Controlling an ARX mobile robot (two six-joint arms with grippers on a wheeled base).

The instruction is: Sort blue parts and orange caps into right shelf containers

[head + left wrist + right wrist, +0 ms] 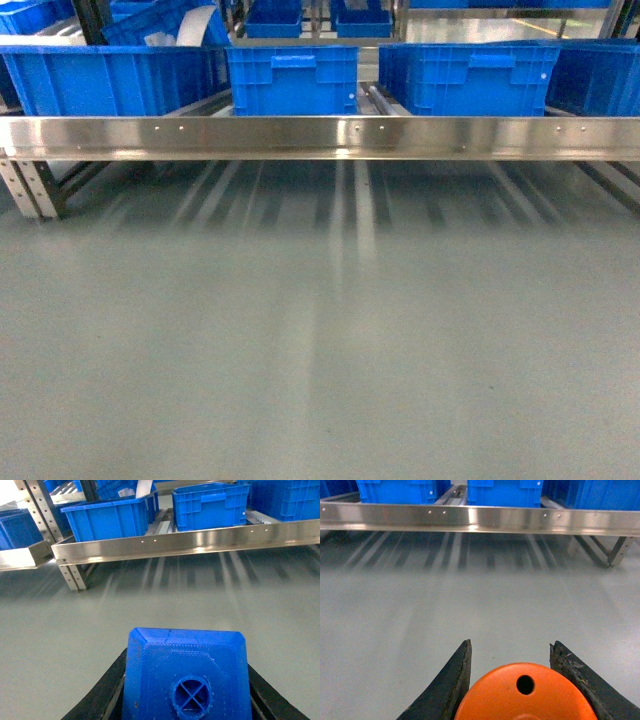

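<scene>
Neither arm shows in the head view, yet the left gripper (185, 690) clamps a blue part (185, 680) at 6 o'clock (bottom cropped), the right gripper (520, 680) an orange cap (525, 695), lettering hidden.

no text, label, number or sign can be read on the bright-blue ribbed plastic crates (292, 80) or the shiny stainless-steel shelf rail (320, 137).
</scene>
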